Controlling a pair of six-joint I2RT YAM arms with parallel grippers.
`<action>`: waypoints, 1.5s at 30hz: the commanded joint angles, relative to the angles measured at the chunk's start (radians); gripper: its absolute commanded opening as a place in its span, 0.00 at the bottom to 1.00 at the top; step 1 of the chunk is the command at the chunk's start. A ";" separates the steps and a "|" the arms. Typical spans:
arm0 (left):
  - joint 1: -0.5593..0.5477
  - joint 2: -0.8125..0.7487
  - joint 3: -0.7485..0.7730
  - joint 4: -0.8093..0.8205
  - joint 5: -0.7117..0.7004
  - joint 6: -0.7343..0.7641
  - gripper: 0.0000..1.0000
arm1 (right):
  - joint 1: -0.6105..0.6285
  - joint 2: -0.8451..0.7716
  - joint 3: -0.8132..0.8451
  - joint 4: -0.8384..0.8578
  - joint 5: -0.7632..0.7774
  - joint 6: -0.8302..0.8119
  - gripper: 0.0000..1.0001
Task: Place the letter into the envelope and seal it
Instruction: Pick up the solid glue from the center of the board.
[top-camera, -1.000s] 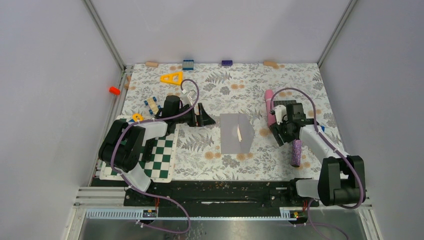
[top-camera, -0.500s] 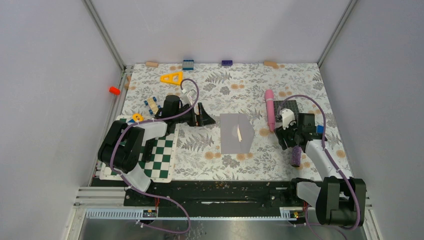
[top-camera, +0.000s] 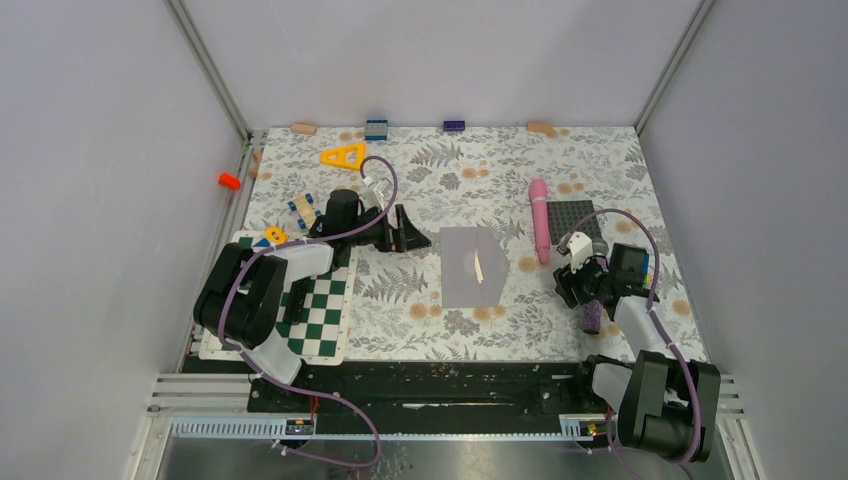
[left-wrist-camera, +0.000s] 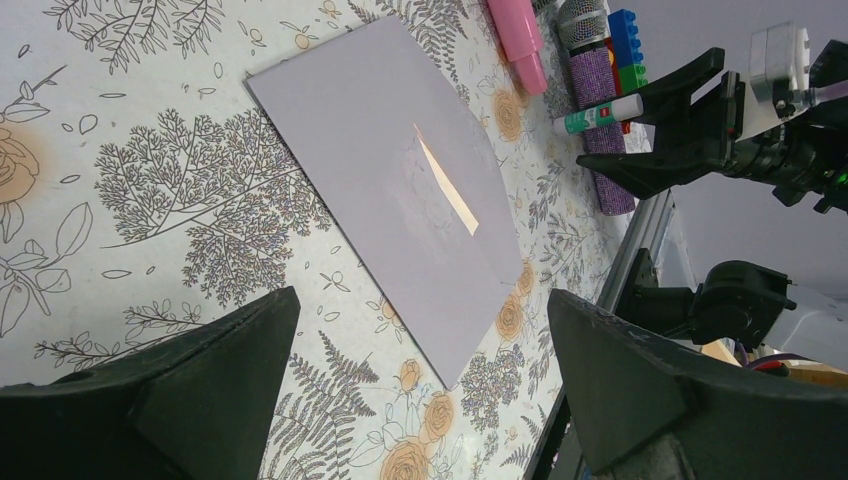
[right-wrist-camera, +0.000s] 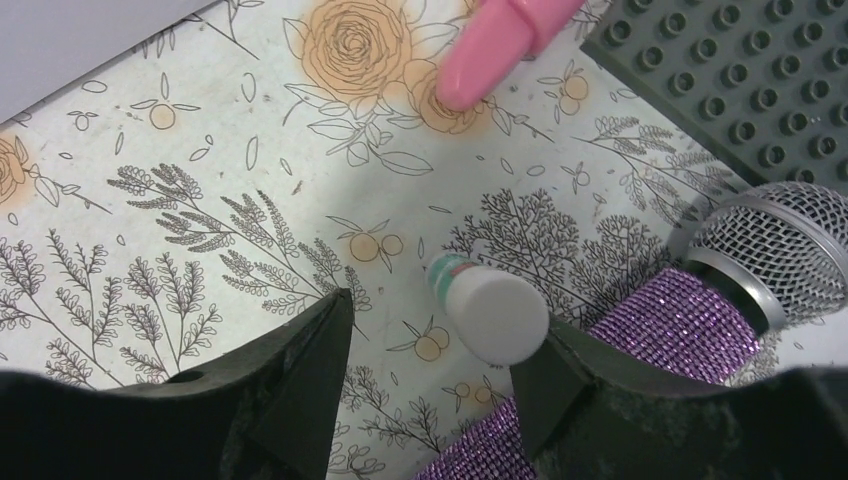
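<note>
Envelope (top-camera: 470, 266) at table (top-camera: 420, 190) centre — thin, floppy, light; I'd pinch its flap edge. L gripper (left-wrist-camera: 422, 310) released, R gripper (right-wrist-camera: 440, 322) closing, nothing held.

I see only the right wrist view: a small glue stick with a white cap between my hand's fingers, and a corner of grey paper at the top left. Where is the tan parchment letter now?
Observer: In the left wrist view only a thin strip of the tan parchment letter shows, through a gap in the face of the flat grey paper envelope; the rest is hidden.
Operator: Is the left hand holding that envelope?
Observer: No. The left hand is open and holds nothing; in the top view it sits to the left of the envelope.
</note>
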 joint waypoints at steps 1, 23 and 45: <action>-0.004 -0.032 0.018 0.034 -0.012 0.022 0.99 | -0.015 -0.008 -0.032 0.111 -0.092 -0.066 0.62; -0.004 -0.044 0.036 0.017 -0.008 0.048 0.99 | -0.048 -0.005 -0.026 0.185 -0.160 -0.028 0.13; -0.118 -0.193 0.287 -0.200 0.208 0.248 0.98 | 0.346 0.092 0.687 -0.468 -0.691 0.330 0.10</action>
